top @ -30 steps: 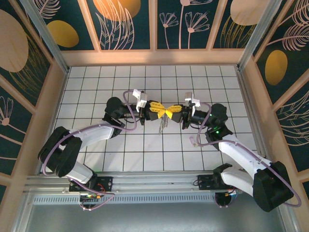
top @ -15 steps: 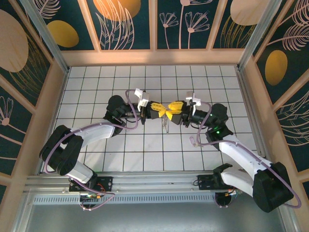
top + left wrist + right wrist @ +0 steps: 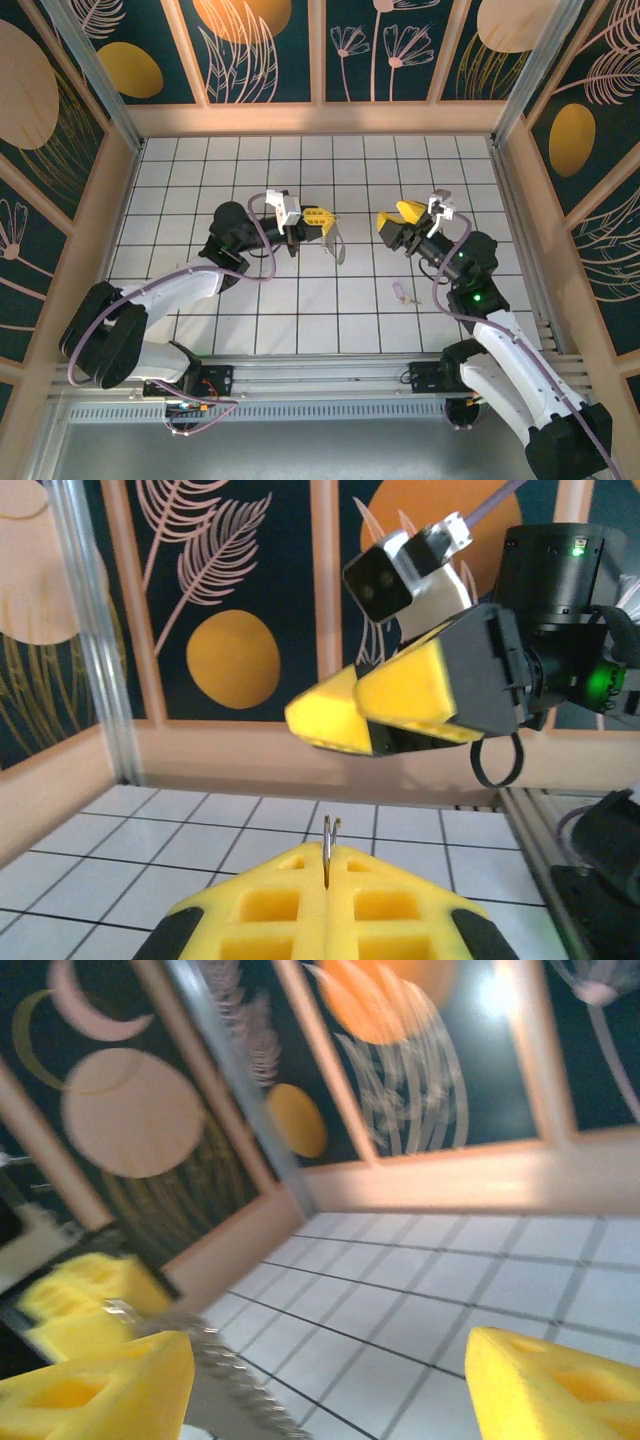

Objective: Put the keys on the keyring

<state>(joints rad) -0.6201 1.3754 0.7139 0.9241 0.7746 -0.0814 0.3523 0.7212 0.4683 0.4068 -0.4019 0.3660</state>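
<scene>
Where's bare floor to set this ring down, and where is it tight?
Bare: the tiles along the back wall, and the near tiles between the left arm and right arm. Tight: mid-floor, where the left fingers grip the keyring facing the open right fingers, with the key hanging from the ring.

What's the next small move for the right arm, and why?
Probably bring the open right gripper to the key hanging from the keyring: the left gripper is shut on the keyring, and the key hangs free.
</scene>
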